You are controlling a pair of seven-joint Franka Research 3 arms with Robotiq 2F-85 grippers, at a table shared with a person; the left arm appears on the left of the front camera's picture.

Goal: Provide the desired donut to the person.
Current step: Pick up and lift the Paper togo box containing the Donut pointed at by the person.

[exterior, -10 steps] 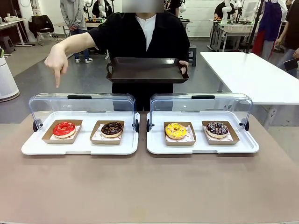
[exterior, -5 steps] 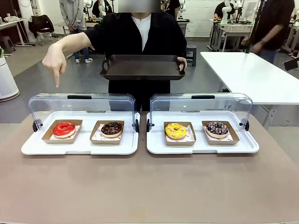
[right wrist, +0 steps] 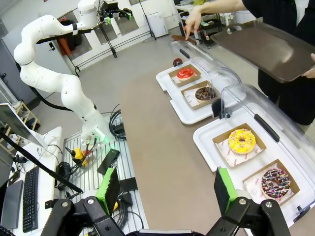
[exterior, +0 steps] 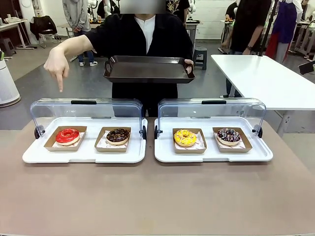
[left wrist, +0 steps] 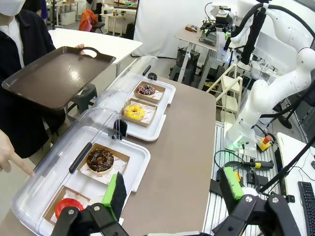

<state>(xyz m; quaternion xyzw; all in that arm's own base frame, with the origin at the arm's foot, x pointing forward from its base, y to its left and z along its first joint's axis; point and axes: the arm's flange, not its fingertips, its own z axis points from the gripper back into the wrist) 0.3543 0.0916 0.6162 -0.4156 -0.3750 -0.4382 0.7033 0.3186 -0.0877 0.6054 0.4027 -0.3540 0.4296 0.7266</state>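
— Pointing down with one finger, is that the person in the black short-sleeved top [exterior: 147, 39] who is standing at the far side of the brown table [exterior: 157, 196]?
— Yes. The pointing hand [exterior: 59, 66] is hanging above the left end of the left clear plastic cover [exterior: 86, 110], apart from it, with the finger aiming straight down. The other hand [exterior: 189, 63] is holding a dark brown rectangular serving tray [exterior: 147, 69] in front of the chest.
— Where is the red glazed ring donut [exterior: 67, 135] lying?
— It is sitting in a brown cardboard holder [exterior: 64, 148] at the left end of the left white plastic tray [exterior: 88, 155]. The cover is standing rolled back at the far edge. Just beside it on the right, a chocolate donut [exterior: 118, 135] is resting in its own holder.
— And what is lying on the right side?
— The right white plastic tray [exterior: 211, 155] is carrying a yellow donut [exterior: 185, 137] and, right of it, a sprinkled chocolate donut [exterior: 229, 135].
— What are the grippers doing?
— The left gripper [left wrist: 173, 186] is standing with its green pads at full width, and nothing is sitting between them. The right gripper [right wrist: 166, 188] is gaping in the same way, also gripping nothing. Both are hovering on the near side, well apart from the trays.
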